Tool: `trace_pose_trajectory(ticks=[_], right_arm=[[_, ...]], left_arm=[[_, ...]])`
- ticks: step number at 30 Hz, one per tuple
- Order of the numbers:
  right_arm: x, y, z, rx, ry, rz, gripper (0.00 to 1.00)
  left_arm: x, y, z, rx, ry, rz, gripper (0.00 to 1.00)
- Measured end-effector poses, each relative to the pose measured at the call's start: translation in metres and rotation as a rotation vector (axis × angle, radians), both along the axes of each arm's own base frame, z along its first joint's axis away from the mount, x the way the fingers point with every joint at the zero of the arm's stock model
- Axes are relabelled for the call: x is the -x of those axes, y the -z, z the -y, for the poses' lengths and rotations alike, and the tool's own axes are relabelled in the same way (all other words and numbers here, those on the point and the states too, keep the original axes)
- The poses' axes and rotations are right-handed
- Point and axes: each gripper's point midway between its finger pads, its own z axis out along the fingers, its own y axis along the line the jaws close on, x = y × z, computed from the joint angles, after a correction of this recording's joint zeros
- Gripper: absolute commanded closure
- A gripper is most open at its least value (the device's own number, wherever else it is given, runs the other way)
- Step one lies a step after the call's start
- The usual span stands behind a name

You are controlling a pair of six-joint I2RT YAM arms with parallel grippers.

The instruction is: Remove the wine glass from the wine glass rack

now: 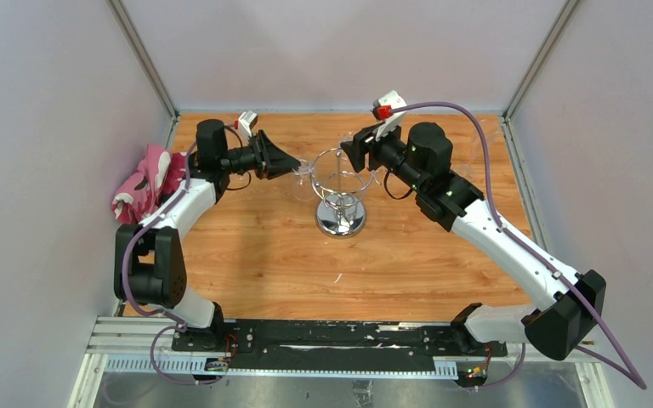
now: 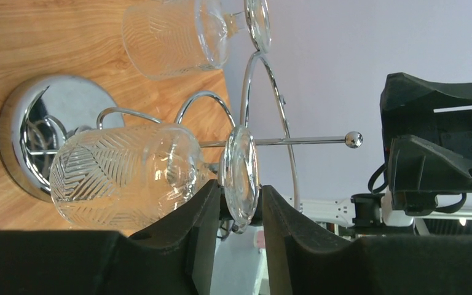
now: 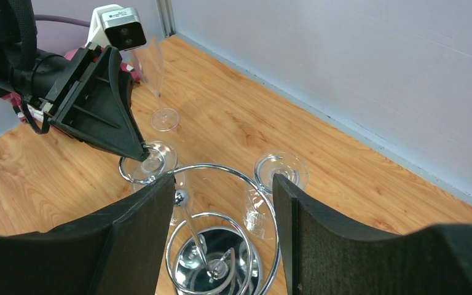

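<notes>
The wine glass rack (image 1: 341, 212) stands mid-table, chrome with a mirrored dome base; it also shows in the left wrist view (image 2: 29, 123) and the right wrist view (image 3: 212, 166). A patterned wine glass (image 2: 123, 178) hangs upside down from an outer loop. My left gripper (image 2: 241, 203) is part open around the edge of its round foot (image 3: 152, 161), one finger to each side. My left gripper also shows in the top view (image 1: 294, 169). My right gripper (image 3: 221, 196) is open and empty, hovering over the rack's ring and post, and shows in the top view (image 1: 353, 153).
A second patterned glass (image 3: 273, 181) hangs on the rack's far side. A tall clear glass (image 3: 158, 92) stands on the table behind the left arm. A pink cloth (image 1: 146, 180) lies at the left wall. Walls enclose three sides.
</notes>
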Motion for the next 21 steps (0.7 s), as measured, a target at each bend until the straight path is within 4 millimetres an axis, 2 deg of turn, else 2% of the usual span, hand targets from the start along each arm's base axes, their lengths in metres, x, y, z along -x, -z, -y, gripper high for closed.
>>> trace_pose_trajectory(ticks=[3,7,9,13,21], right_arm=[[0.000,0.001,-0.001,0.002,-0.005,-0.002,0.36],[0.000,0.002,-0.001,0.002,-0.006,-0.003,0.36],[0.000,0.002,-0.002,0.002,-0.009,-0.003,0.36],[0.001,0.002,-0.003,0.002,-0.014,-0.003,0.36],[0.001,0.001,-0.003,0.000,-0.017,-0.001,0.36]], left_arm=[[0.004,0.000,0.000,0.002,0.008,0.003,0.62],[0.007,0.006,-0.002,-0.028,0.009,0.002,0.78],[0.010,0.009,-0.004,-0.059,0.011,-0.013,0.81],[0.011,0.001,-0.009,-0.113,-0.011,0.031,0.81],[0.014,0.004,-0.014,-0.143,-0.023,0.027,0.86]])
